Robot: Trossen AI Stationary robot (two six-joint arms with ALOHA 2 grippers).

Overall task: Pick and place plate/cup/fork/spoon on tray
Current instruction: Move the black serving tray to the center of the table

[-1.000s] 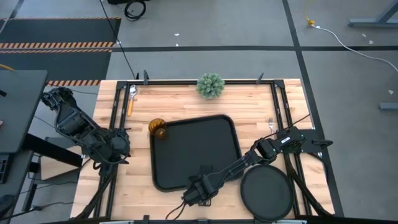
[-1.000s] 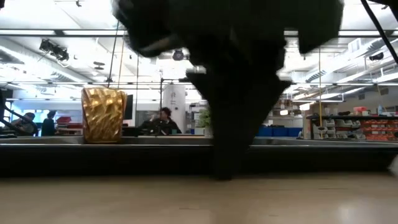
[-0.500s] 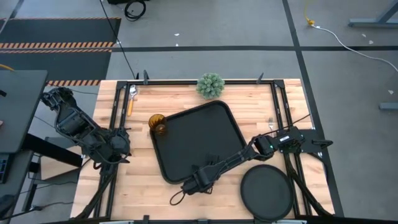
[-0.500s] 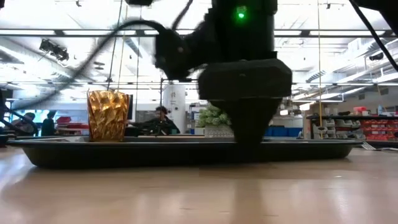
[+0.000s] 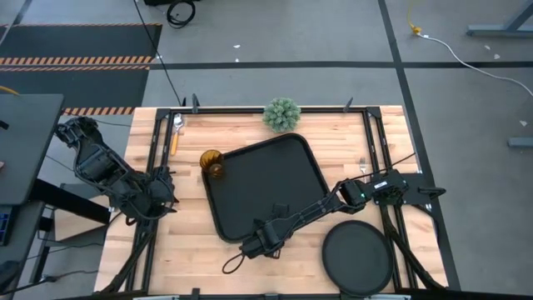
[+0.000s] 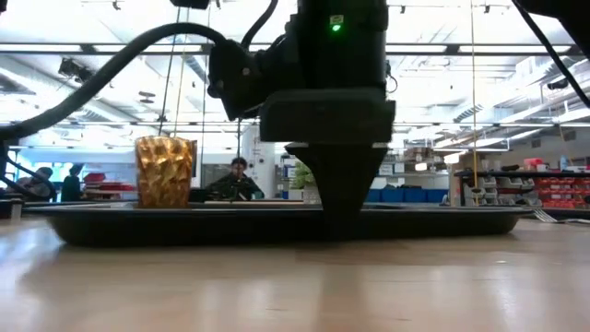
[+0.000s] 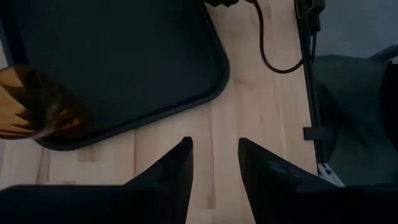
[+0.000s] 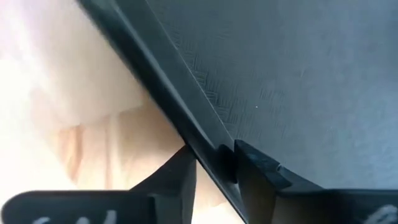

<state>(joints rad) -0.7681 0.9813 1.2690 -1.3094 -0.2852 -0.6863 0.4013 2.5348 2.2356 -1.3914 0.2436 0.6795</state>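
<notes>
The black rectangular tray (image 5: 262,187) lies skewed on the middle of the table. My right gripper (image 5: 254,242) is shut on its near rim; it also shows in the low view (image 6: 336,231). The amber cup (image 5: 211,164) stands upright by the tray's far left corner. The spoon (image 5: 176,133) lies at the far left and the fork (image 5: 362,167) at the right. The round black plate (image 5: 358,258) lies at the near right. My left gripper (image 5: 165,185) is open and empty at the table's left edge. My right gripper pinches the tray's near rim (image 8: 208,158) close to its near left corner, one finger inside the tray (image 8: 261,171) and one outside (image 8: 174,177). The fingers come from above, pointing down. In the low view the tray's underside (image 6: 184,235) rests on the table.
A small green plant (image 5: 281,114) stands at the table's far edge, behind the tray. Black frame rails run along the left and right sides. Bare wood shows at the near left (image 5: 179,250). A person shows in the room beyond (image 6: 241,175).
My right gripper, shut on the tray's rim, has gone toward the table's far edge. The tray has slid toward the far edge and turned about, so its far right corner now lies nearer the plant. Most of this happened in the first half second.
</notes>
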